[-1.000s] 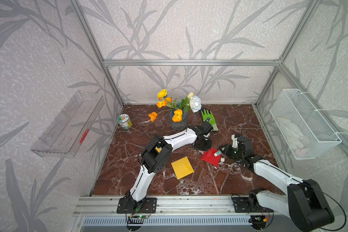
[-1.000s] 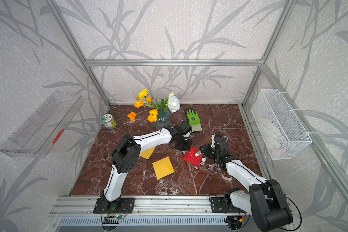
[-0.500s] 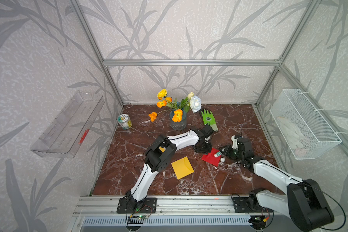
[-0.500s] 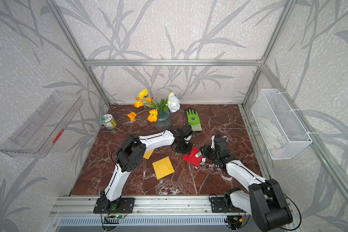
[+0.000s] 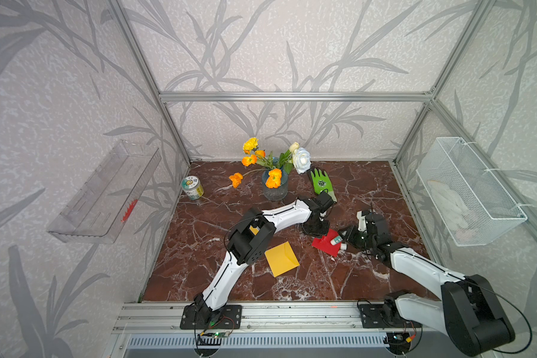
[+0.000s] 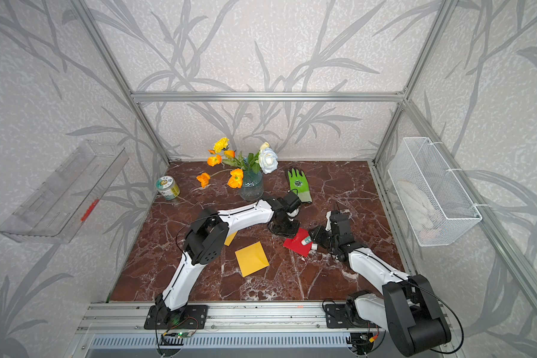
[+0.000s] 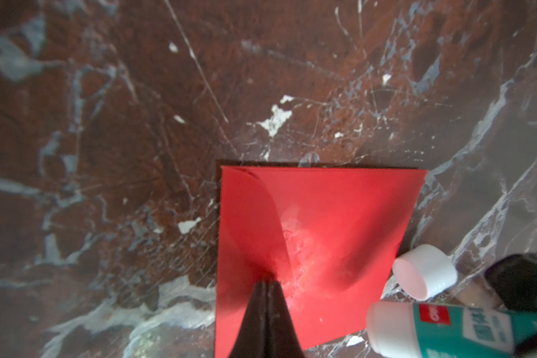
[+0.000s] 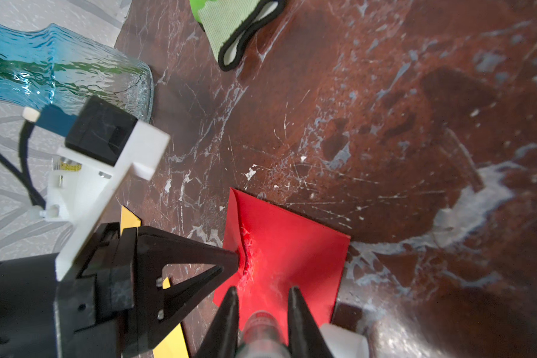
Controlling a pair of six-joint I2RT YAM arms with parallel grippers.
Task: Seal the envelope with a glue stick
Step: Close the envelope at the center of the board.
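Note:
A red envelope (image 5: 323, 248) (image 6: 295, 246) lies on the marble floor right of centre. My left gripper (image 5: 320, 230) (image 6: 287, 228) (image 7: 268, 282) is shut, its tips pressed down on the envelope's flap (image 7: 248, 223) beside white glue smears. My right gripper (image 5: 343, 238) (image 6: 316, 238) (image 8: 262, 289) is shut on the teal-banded glue stick (image 5: 335, 239) (image 6: 306, 239) (image 7: 447, 328) (image 8: 262, 328). The stick lies low, with its white end over the envelope's right edge. Its white cap (image 7: 425, 272) (image 6: 314, 246) lies loose on the floor beside it.
A yellow envelope (image 5: 281, 258) lies front of centre, and another (image 5: 254, 230) shows under my left arm. A glass vase of flowers (image 5: 274, 189), a green glove (image 5: 321, 183) and a small can (image 5: 192, 188) stand behind. A wire basket (image 5: 468, 192) hangs on the right wall.
My left gripper has moved forward and to the right, down onto the red envelope. The right arm and the glue stick have stayed in place.

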